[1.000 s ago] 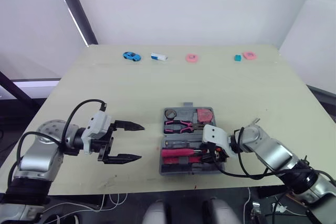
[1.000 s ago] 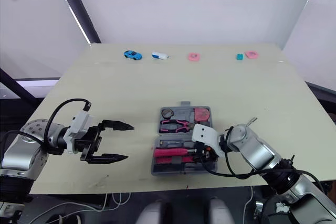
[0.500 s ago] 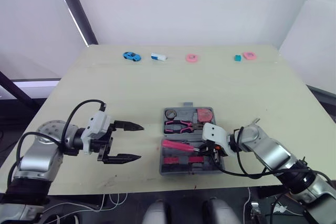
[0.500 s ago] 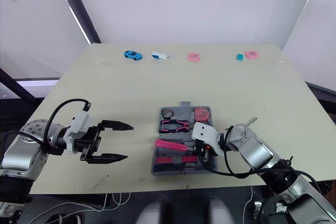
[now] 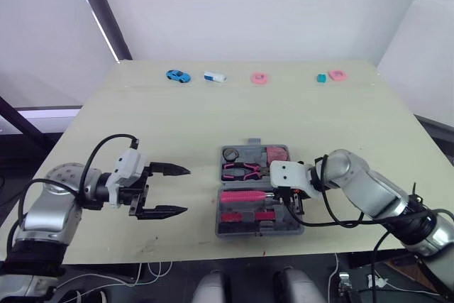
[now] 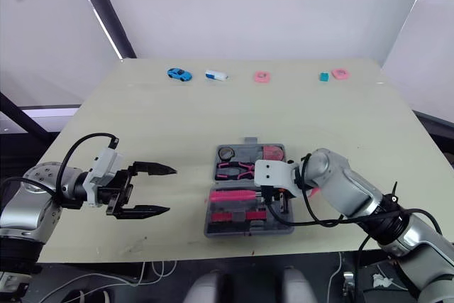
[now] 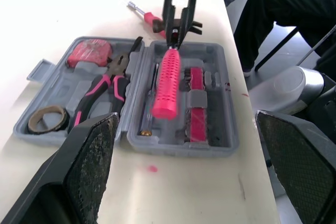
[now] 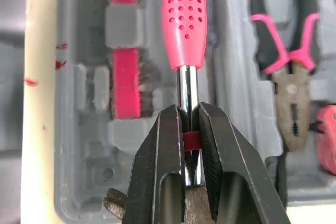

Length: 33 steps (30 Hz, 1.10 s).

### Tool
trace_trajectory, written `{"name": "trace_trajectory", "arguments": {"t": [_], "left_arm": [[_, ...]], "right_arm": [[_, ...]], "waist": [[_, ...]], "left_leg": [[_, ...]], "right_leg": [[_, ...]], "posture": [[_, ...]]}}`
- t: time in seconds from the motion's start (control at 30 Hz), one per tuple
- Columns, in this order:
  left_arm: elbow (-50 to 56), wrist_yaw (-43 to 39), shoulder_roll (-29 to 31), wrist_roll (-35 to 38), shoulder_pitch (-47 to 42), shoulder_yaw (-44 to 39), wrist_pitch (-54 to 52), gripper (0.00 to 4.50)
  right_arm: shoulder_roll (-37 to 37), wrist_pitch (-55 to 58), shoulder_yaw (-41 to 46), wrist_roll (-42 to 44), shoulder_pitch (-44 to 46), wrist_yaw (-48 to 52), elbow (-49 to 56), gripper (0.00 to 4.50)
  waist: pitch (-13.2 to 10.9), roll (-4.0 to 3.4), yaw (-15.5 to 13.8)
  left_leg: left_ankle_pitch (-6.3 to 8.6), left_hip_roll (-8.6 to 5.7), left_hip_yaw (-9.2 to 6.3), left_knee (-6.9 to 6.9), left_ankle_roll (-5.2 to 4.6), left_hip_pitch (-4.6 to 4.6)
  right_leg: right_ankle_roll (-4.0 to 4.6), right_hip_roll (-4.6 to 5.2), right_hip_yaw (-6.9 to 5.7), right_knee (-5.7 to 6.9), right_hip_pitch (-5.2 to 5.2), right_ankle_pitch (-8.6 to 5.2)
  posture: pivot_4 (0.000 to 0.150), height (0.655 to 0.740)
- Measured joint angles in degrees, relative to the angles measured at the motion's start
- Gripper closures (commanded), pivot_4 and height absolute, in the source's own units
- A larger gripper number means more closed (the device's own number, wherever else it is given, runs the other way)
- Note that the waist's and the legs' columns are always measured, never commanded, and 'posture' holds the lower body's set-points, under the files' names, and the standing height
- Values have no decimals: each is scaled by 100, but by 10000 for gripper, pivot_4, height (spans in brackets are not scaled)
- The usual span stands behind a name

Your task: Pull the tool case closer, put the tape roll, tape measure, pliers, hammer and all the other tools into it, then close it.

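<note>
The grey tool case (image 5: 221, 230) lies open near the table's front edge. Its far half holds the tape roll (image 5: 230, 153), pink-handled pliers (image 5: 241, 169) and red tape measure (image 5: 277, 155). My right gripper (image 5: 289, 200) is shut on the steel shaft of the hammer (image 5: 245, 196), whose pink handle (image 8: 184, 19) points left along the case's near half. I cannot tell whether the handle rests in its slot. My left gripper (image 5: 177, 189) stands open to the left of the case, holding nothing.
A small pink-handled tool (image 7: 148, 17) lies on the table beyond the case's right side. Along the far edge sit a blue toy car (image 5: 177, 76), a white and blue piece (image 5: 214, 76), a pink ring (image 5: 259, 78), a teal block (image 5: 321, 77) and another pink piece (image 5: 336, 74).
My right gripper lifted the hammer from the case's front row, tilted it, and now holds it level over a slot farther back. The left gripper barely moved.
</note>
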<state>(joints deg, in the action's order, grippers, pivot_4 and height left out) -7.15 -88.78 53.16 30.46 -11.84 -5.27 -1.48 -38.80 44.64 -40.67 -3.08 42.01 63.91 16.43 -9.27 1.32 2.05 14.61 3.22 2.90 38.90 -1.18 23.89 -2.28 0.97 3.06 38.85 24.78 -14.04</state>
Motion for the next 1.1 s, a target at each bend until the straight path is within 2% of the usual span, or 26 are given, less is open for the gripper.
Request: {"name": "trace_trajectory", "arguments": {"t": [0.43, 0.77, 1.1], "left_arm": [[-93, -1, 28, -166, 92, -1, 312, 0], [-94, -1, 51, -171, 89, -1, 317, 0], [-93, -1, 57, -171, 88, -1, 312, 0]], "right_arm": [[153, 623, -653, -553, 299, 77, 24, 44723], [582, 669, -786, -744, 365, -42, -292, 44723], [680, 645, -786, -767, 343, -125, -389, 44723]], "waist": [[0, 0, 0], [0, 0, 8], [0, 0, 23]], "left_leg": [[0, 0, -2, 1, 0, 1], [0, 1, -3, 1, 0, 1], [0, 2, -4, 1, 0, 1]], "right_leg": [[1, 0, -2, 1, 0, -1], [1, 0, -3, 1, 0, 0], [1, -1, -4, 1, 0, 0]], "posture": [[1500, 7400], [1500, 7400], [1500, 7400]]}}
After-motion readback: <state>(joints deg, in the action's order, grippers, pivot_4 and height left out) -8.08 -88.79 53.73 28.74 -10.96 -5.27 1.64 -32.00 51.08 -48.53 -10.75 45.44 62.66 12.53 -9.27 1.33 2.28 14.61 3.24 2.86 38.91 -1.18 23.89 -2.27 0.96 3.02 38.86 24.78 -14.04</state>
